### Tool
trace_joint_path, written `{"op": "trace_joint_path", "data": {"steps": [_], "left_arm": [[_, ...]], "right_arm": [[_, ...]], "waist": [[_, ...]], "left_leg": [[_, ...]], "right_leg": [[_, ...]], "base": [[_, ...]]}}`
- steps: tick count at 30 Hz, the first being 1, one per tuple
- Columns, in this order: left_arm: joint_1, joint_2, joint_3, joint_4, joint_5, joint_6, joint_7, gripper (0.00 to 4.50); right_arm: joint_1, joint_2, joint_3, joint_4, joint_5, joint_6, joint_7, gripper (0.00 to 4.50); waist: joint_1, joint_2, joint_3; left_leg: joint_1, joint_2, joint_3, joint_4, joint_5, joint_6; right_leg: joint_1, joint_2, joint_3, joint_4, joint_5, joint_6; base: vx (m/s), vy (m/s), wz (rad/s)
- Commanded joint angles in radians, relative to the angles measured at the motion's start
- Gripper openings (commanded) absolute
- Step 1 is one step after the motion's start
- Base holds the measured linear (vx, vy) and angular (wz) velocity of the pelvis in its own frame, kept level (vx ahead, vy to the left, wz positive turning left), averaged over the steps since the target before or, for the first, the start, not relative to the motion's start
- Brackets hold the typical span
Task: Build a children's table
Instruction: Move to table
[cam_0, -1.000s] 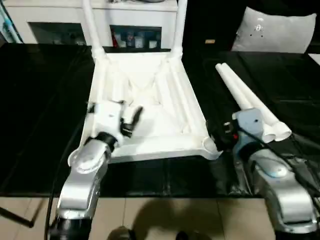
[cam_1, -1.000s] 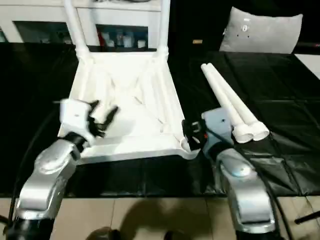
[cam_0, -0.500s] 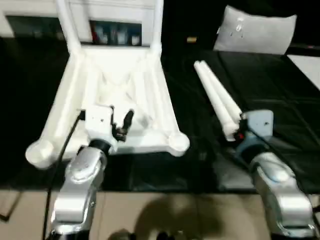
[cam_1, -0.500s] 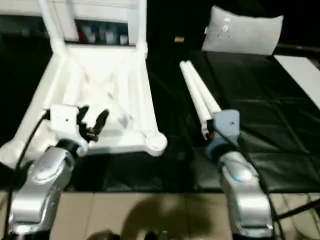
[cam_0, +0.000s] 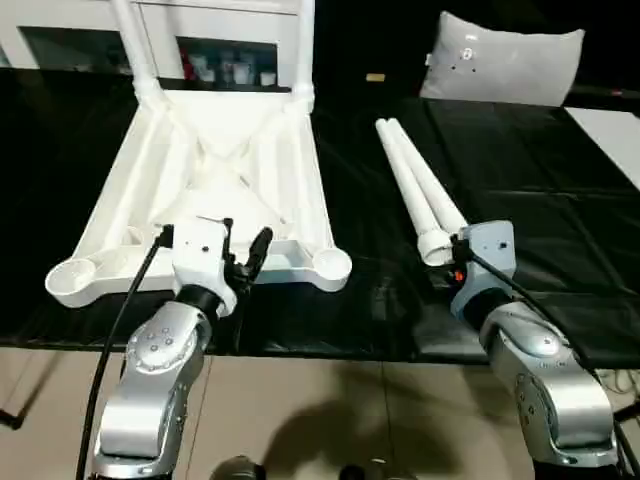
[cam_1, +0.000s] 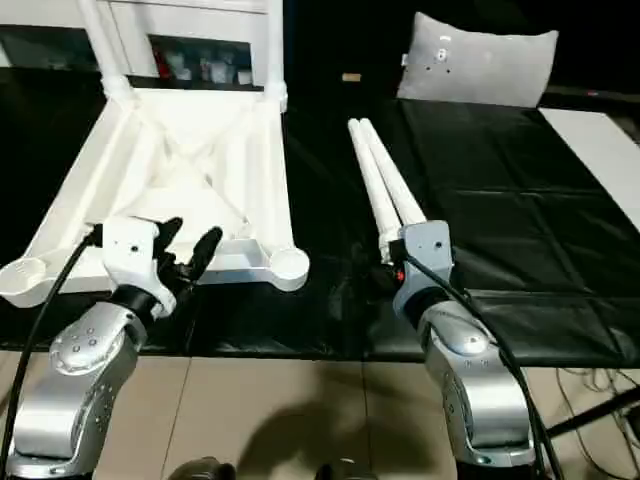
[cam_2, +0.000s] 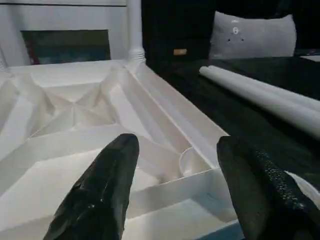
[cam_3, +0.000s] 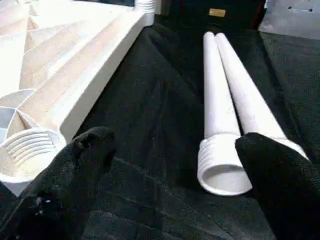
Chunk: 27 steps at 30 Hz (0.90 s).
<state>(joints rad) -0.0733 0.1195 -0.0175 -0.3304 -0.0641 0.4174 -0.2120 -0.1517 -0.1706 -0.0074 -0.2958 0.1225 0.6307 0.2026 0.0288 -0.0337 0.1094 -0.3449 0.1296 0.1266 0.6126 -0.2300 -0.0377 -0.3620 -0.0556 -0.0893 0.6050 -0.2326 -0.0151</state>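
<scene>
Left arm: my silver forearm rises from the lower left of the head view, and the left gripper (cam_0: 243, 258) hangs over the near rim of the table top (cam_0: 215, 190). Its two black fingers (cam_2: 102, 187) stand spread with nothing between them.
Right arm: it comes up from the lower right. The right gripper (cam_3: 175, 170) sits low over the black mat (cam_0: 560, 190), fingers wide apart and empty, just short of the threaded ends of the loose legs (cam_0: 415, 185).
Table top: left of centre, upside down, ribs up, with two legs (cam_0: 303, 45) already standing in the far corner sockets.
Near sockets: both near corner sockets (cam_0: 332, 265) are open.
Loose legs: two, side by side and touching, right of the top.
Cut off: the standing legs run out of the upper edge.
Hard to read: in the head view the right wrist housing hides that gripper's fingers.
Background: a white cabinet (cam_0: 60, 20) at upper left, a grey cushion (cam_0: 500, 65) at upper right.
</scene>
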Motion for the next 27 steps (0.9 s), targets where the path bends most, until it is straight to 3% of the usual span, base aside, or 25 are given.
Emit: {"op": "trace_joint_path", "data": {"steps": [1,3,4,5,6,7,8,9,10,11,12,13,14,15,16,17,18,19,20,21,22,23,25,26,27], "left_arm": [[-0.005,0.001,-0.008,-0.023,-0.011,0.020,-0.013,2.90],[0.000,0.002,-0.005,-0.026,-0.020,0.021,-0.022,2.90],[0.005,0.004,-0.005,-0.028,-0.023,0.021,-0.026,2.90],[0.004,0.003,-0.008,-0.023,-0.020,0.021,-0.023,2.90],[0.002,0.002,-0.011,-0.020,-0.020,0.021,-0.020,2.90],[-0.003,0.001,-0.015,-0.018,-0.019,0.021,-0.016,2.90],[-0.006,0.002,-0.016,-0.018,-0.019,0.024,-0.015,2.90],[-0.008,0.002,-0.017,-0.018,-0.020,0.025,-0.015,2.90],[-0.009,0.005,-0.017,-0.020,-0.020,0.027,-0.016,2.90],[-0.009,0.006,-0.017,-0.021,-0.020,0.028,-0.017,2.90],[-0.009,0.007,-0.017,-0.021,-0.020,0.028,-0.018,2.90],[-0.004,0.014,-0.019,-0.019,-0.021,0.028,-0.025,2.90],[-0.002,0.019,-0.021,-0.017,-0.019,0.026,-0.030,2.90],[-0.003,0.019,-0.022,-0.015,-0.019,0.026,-0.030,2.90],[-0.007,0.014,-0.022,-0.013,-0.022,0.026,-0.025,2.90],[-0.008,0.014,-0.022,-0.012,-0.023,0.027,-0.024,2.90],[-0.012,0.012,-0.024,-0.011,-0.023,0.027,-0.023,2.90],[-0.019,0.018,-0.032,-0.010,-0.015,0.027,-0.027,2.90],[-0.020,0.019,-0.034,-0.010,-0.014,0.027,-0.028,2.90],[-0.020,0.024,-0.036,-0.012,-0.012,0.028,-0.030,2.90],[-0.018,0.026,-0.036,-0.016,-0.014,0.030,-0.030,2.90],[-0.015,0.029,-0.034,-0.019,-0.017,0.034,-0.031,2.90],[-0.015,0.044,-0.036,-0.014,-0.028,0.029,-0.052,2.90],[-0.015,0.047,-0.037,-0.013,-0.029,0.027,-0.056,2.90],[-0.023,0.058,-0.046,-0.008,-0.031,0.028,-0.076,2.90]], "right_arm": [[-0.026,-0.006,-0.003,0.005,-0.008,-0.016,-0.002,4.50],[-0.023,-0.007,0.004,0.003,-0.012,-0.031,0.002,4.50],[-0.016,-0.010,0.012,-0.005,-0.010,-0.027,0.011,4.50],[-0.010,-0.005,0.008,-0.014,0.001,-0.014,0.012,4.50],[-0.008,0.000,0.004,-0.017,0.009,-0.007,0.012,4.50],[-0.012,0.003,0.003,-0.010,0.012,-0.011,0.011,4.50],[-0.020,0.000,0.008,0.003,0.005,-0.025,0.011,4.50],[-0.025,-0.001,0.010,0.009,0.002,-0.029,0.011,4.50],[-0.031,-0.005,0.018,0.016,-0.003,-0.033,0.015,4.50],[-0.033,-0.007,0.021,0.019,-0.004,-0.035,0.016,4.50],[-0.035,-0.008,0.023,0.020,-0.005,-0.036,0.018,4.50],[-0.029,-0.011,0.032,0.014,-0.010,-0.038,0.021,4.50],[-0.019,-0.010,0.035,0.006,-0.011,-0.037,0.020,4.50],[-0.015,-0.010,0.036,0.003,-0.011,-0.036,0.019,4.50],[-0.008,-0.010,0.036,-0.002,-0.011,-0.033,0.019,4.50],[-0.007,-0.010,0.036,-0.003,-0.010,-0.033,0.019,4.50],[-0.008,-0.010,0.037,-0.002,-0.009,-0.033,0.021,4.50],[-0.024,-0.010,0.044,0.016,-0.008,-0.040,0.029,4.50],[-0.028,-0.010,0.046,0.020,-0.008,-0.042,0.030,4.50],[-0.042,-0.010,0.048,0.031,-0.010,-0.038,0.031,4.50],[-0.051,-0.012,0.050,0.034,-0.016,-0.027,0.028,4.50],[-0.060,-0.014,0.051,0.037,-0.022,-0.017,0.024,4.50],[-0.078,-0.022,0.051,0.027,-0.025,0.044,0.013,4.50],[-0.080,-0.024,0.051,0.025,-0.025,0.053,0.012,4.50],[-0.100,-0.030,0.050,0.020,-0.026,0.109,0.004,4.50]], "waist": [[-0.014,0.016,-0.025],[-0.027,0.033,-0.019],[-0.031,0.034,-0.027],[-0.028,0.035,-0.021],[-0.032,0.019,-0.025],[-0.028,0.003,-0.023],[-0.016,-0.004,-0.028],[0.022,-0.011,-0.042],[0.040,-0.007,-0.041],[0.043,-0.003,-0.042],[0.039,0.012,-0.047],[0.016,0.030,-0.058],[-0.003,0.037,-0.075],[-0.033,0.044,-0.091],[-0.028,0.029,-0.078],[-0.028,0.021,-0.080],[-0.025,0.002,-0.080],[-0.006,-0.058,-0.086],[0.027,-0.066,-0.076],[0.046,-0.056,-0.089],[0.046,-0.054,-0.085],[0.050,-0.034,-0.068],[0.051,-0.004,-0.059],[0.039,0.039,-0.054],[0.000,0.074,-0.058]], "left_leg": [[0.046,0.088,-0.052,-0.100,-0.656,-0.049],[0.057,0.105,-0.057,-0.134,-0.795,-0.063],[0.053,0.130,-0.069,-0.175,-0.862,-0.058],[0.060,0.133,-0.069,-0.184,-0.878,-0.056],[0.084,0.106,-0.047,-0.156,-0.833,-0.044],[0.082,0.062,-0.015,-0.099,-0.700,-0.032],[0.058,0.048,-0.005,-0.074,-0.559,-0.006],[0.002,0.039,-0.001,-0.029,-0.255,0.069],[-0.026,0.040,-0.009,-0.015,-0.119,0.105],[-0.026,0.043,-0.008,-0.029,-0.088,0.109],[-0.009,0.055,-0.005,-0.074,-0.059,0.105],[0.069,0.090,-0.032,-0.106,-0.065,0.120],[0.121,0.115,-0.071,-0.111,-0.021,0.165],[0.222,0.162,-0.146,-0.094,0.103,0.299],[0.222,0.191,-0.151,-0.084,0.181,0.422],[0.215,0.187,-0.142,-0.080,0.211,0.451],[0.187,0.110,-0.077,-0.056,0.204,0.425],[0.068,-0.029,0.003,-0.030,0.039,0.343],[0.011,-0.069,0.017,0.040,-0.081,0.298],[-0.059,-0.040,-0.025,0.110,-0.076,0.207],[-0.086,-0.037,-0.032,0.124,-0.040,0.163],[-0.090,-0.023,-0.043,0.124,0.022,0.074],[-0.085,0.017,-0.045,0.058,0.118,0.049],[-0.056,0.057,-0.049,-0.036,0.185,0.085],[0.005,0.130,-0.129,-0.087,0.182,0.183]], "right_leg": [[0.023,-0.088,0.024,-0.134,-0.676,-0.032],[0.042,-0.057,-0.013,-0.110,-0.563,-0.025],[0.065,-0.046,-0.001,-0.022,-0.357,-0.038],[0.055,-0.048,0.004,-0.015,-0.310,-0.046],[0.032,-0.069,0.020,-0.068,-0.354,-0.074],[0.038,-0.105,0.037,-0.135,-0.608,-0.080],[0.067,-0.134,0.059,-0.156,-0.726,-0.073],[0.128,-0.181,0.118,-0.178,-0.825,-0.069],[0.147,-0.179,0.130,-0.171,-0.771,-0.103],[0.146,-0.160,0.117,-0.164,-0.710,-0.125],[0.131,-0.096,0.072,-0.134,-0.535,-0.164],[0.078,-0.040,0.031,-0.080,-0.317,-0.191],[0.045,-0.024,0.013,-0.033,-0.193,-0.195],[-0.066,-0.019,0.007,0.046,-0.117,-0.121],[-0.111,-0.046,0.030,0.085,-0.100,-0.025],[-0.123,-0.059,0.042,0.089,-0.067,-0.004],[-0.112,-0.072,0.065,0.039,0.045,-0.032],[0.038,-0.072,0.130,-0.027,0.074,-0.057],[0.103,-0.145,0.215,-0.080,0.008,-0.145],[0.180,-0.200,0.237,-0.074,0.015,-0.260],[0.187,-0.187,0.219,-0.063,0.074,-0.283],[0.167,-0.173,0.178,-0.070,0.118,-0.315],[0.142,-0.145,0.113,-0.102,-0.032,-0.358],[0.122,-0.090,0.057,-0.093,-0.100,-0.290],[0.046,0.019,0.013,0.039,-0.049,-0.150]], "base": [[0.002,0.057,-0.09],[0.001,0.028,-0.05],[0.000,0.000,0.00],[0.061,0.007,0.00],[0.091,-0.030,0.02],[0.091,-0.030,0.02],[0.139,-0.028,-0.06],[0.149,-0.011,-0.07],[0.149,-0.011,-0.07],[0.140,0.002,0.01],[0.167,0.014,0.08],[0.167,0.014,0.08],[0.199,0.011,0.08],[0.205,-0.010,0.09],[0.205,-0.010,0.09],[0.183,-0.039,0.12],[0.143,-0.050,0.15],[0.143,-0.050,0.15],[0.158,-0.060,0.14],[0.099,-0.035,0.05],[0.177,-0.073,-0.06],[0.151,-0.039,-0.19],[0.144,-0.016,-0.13],[0.159,0.073,-0.04],[0.159,0.073,-0.04]]}}
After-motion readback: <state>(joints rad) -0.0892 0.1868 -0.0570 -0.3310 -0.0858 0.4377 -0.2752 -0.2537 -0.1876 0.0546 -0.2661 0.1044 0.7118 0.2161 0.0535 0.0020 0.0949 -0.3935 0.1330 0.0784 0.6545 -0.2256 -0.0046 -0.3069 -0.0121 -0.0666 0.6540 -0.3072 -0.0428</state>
